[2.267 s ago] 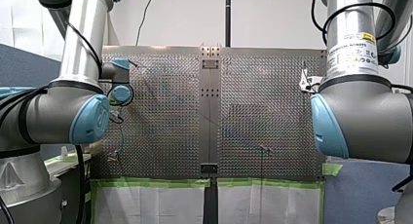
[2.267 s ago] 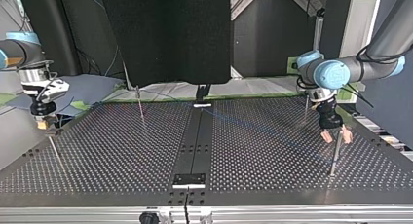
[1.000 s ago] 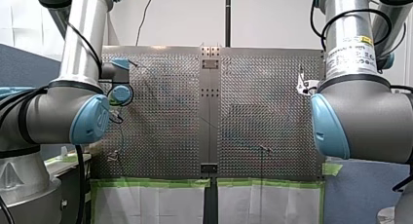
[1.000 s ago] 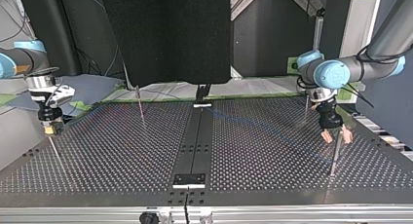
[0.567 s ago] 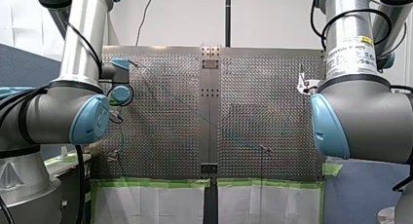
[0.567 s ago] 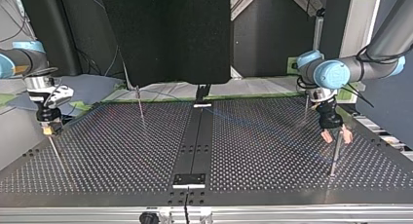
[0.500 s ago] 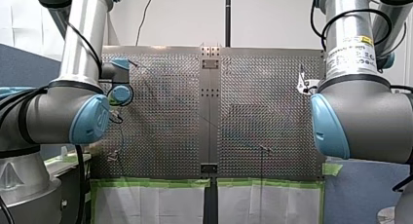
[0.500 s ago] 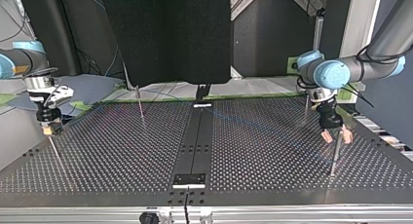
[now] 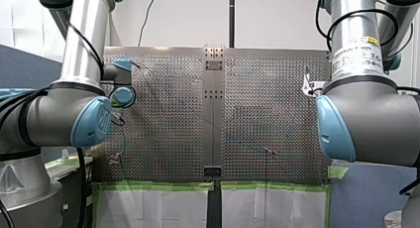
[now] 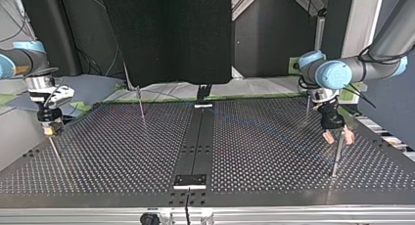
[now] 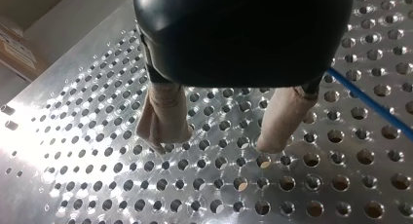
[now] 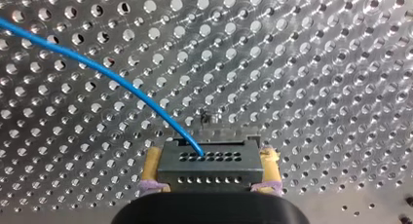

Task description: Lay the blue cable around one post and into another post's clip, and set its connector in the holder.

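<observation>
Since the earlier frames my right gripper (image 10: 50, 128) has crept a little inward and lower at the top view's left, while my left gripper (image 10: 337, 136) has kept its place at that view's right. The arms' own bulk largely hides both grippers in the front view.

The right wrist view is plainer. Its yellow-padded fingers (image 12: 152, 165) clamp one dark grey connector block (image 12: 209, 173) pierced with two rows of holes. One blue cable (image 12: 112, 78) enters the upper row and curves off across the perforated metal table (image 12: 316, 63). I cannot tell whether the block touches the table. The top view shows that cable only as a faint streak, hard to trace.

The left wrist view shows two beige pads (image 11: 163, 117) spread wide with nothing between them, and the cable lies just beside one.

Three thin metal posts (image 10: 141, 105) show clearly in the top view, one just in front of my left gripper. Both grippers sit near the table's side edges, with its broad middle between them.
</observation>
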Robot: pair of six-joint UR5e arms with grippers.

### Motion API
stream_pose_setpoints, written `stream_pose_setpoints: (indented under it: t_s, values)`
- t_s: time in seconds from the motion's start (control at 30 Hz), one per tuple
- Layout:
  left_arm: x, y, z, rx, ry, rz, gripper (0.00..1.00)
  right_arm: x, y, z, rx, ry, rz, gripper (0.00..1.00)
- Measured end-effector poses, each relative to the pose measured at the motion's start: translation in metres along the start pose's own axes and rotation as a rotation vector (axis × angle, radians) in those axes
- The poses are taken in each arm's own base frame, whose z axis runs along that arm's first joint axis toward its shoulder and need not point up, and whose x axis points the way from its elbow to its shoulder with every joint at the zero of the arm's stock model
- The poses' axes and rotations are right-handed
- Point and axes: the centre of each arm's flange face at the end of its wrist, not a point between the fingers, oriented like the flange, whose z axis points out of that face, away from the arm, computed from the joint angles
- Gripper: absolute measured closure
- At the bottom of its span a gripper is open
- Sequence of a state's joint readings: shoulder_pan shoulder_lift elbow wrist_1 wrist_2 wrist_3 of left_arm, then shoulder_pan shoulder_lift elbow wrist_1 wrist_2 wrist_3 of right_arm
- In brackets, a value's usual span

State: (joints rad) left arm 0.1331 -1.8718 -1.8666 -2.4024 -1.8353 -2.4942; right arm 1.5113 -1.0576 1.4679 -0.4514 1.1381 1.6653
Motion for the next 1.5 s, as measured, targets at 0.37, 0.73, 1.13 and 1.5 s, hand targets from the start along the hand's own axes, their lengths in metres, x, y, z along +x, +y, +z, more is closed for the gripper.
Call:
stream_pose_setpoints:
  t_s: [0.37, 0.73, 1.13, 1.5]
  values:
    - [0.0, 0.0, 0.0, 0.0, 0.001, 0.0, 0.0, 0.002, 0.001, 0.0, 0.02, 0.003, 0.011, 0.99]
    - [0.0, 0.0, 0.0, 0.0, 0.001, 0.0, 0.0, 0.003, 0.003, 0.001, 0.035, 0.004, 0.01, 0.99]
    - [0.0, 0.0, 0.0, 0.001, 0.001, 0.0, 0.0, 0.005, 0.005, 0.002, 0.034, 0.007, 0.009, 0.99]
    - [0.0, 0.0, 0.0, 0.0, 0.0, 0.0, 0.0, 0.004, 0.01, 0.002, 0.028, 0.009, 0.009, 0.99]
